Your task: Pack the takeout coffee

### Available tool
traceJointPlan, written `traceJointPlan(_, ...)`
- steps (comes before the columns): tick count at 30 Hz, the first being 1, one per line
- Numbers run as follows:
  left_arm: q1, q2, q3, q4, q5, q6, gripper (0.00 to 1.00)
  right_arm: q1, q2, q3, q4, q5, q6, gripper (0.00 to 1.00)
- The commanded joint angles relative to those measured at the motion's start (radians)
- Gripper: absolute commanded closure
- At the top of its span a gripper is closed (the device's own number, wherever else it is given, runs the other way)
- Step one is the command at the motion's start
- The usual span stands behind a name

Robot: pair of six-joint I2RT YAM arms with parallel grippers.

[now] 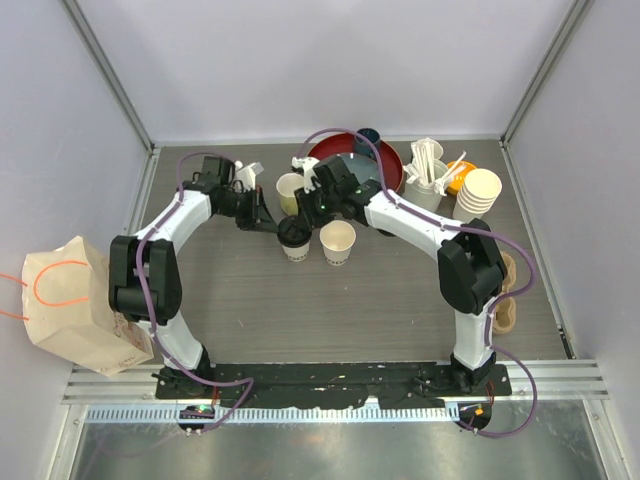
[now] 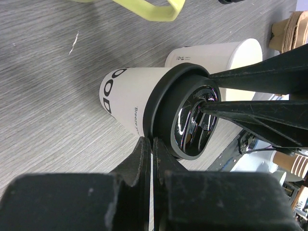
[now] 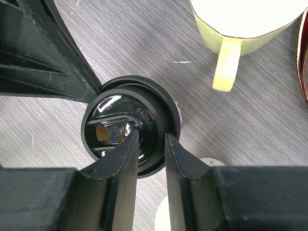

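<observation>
Reaches in from the left edge with the left arm [image 1: 180,215], black elbow bent and white forearm angled toward mid-table. Arches in from the right with the right arm [image 1: 415,225], wrist low over the same spot. Keeps the left gripper [image 2: 152,142] clenched, fingers flat together, tips against the lidded cup [image 2: 126,96] just under the lid's rim. Pinches the black lid [image 3: 113,108] from above with the right gripper [image 3: 148,136], one finger in the glossy recess, the other outside the raised edge.

Two tapered cream paper cups, upright near the middle of the grey wood-grain table [image 1: 400,290]: one capped, with black lettering on its wall, and one open cup [image 1: 338,243] just beside it. One round lid of smooth moulded plastic. One pale yellow mug [image 3: 240,19] with a loop handle, near behind. One red bowl [image 1: 395,168], one stack of paper cups [image 1: 480,188] at far right, and one cream paper bag [image 1: 70,300] with orange handles beyond the left edge.
</observation>
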Motion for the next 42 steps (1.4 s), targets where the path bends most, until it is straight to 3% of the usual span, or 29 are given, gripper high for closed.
traceJointPlan(1,-0.024,0.094,-0.081,-0.077,-0.144,0.065,1.0,0.015,0.02,-0.088,-0.047,-0.027,-0.002,0.71)
traceJointPlan(11,-0.024,0.015,-0.048,-0.123,-0.072,0.071,0.99,0.022,0.02,-0.085,-0.029,-0.055,0.006,0.71)
traceJointPlan(29,0.062,-0.104,0.04,-0.132,0.093,0.077,0.68,0.051,0.028,0.07,-0.083,-0.037,-0.005,0.56)
traceJointPlan(37,0.053,-0.093,0.046,-0.115,0.07,0.077,0.67,0.052,0.031,0.129,-0.11,-0.02,-0.019,0.41)
traceJointPlan(42,0.024,-0.072,0.074,-0.097,0.001,0.083,0.69,0.055,0.007,0.152,-0.122,0.028,-0.011,0.38)
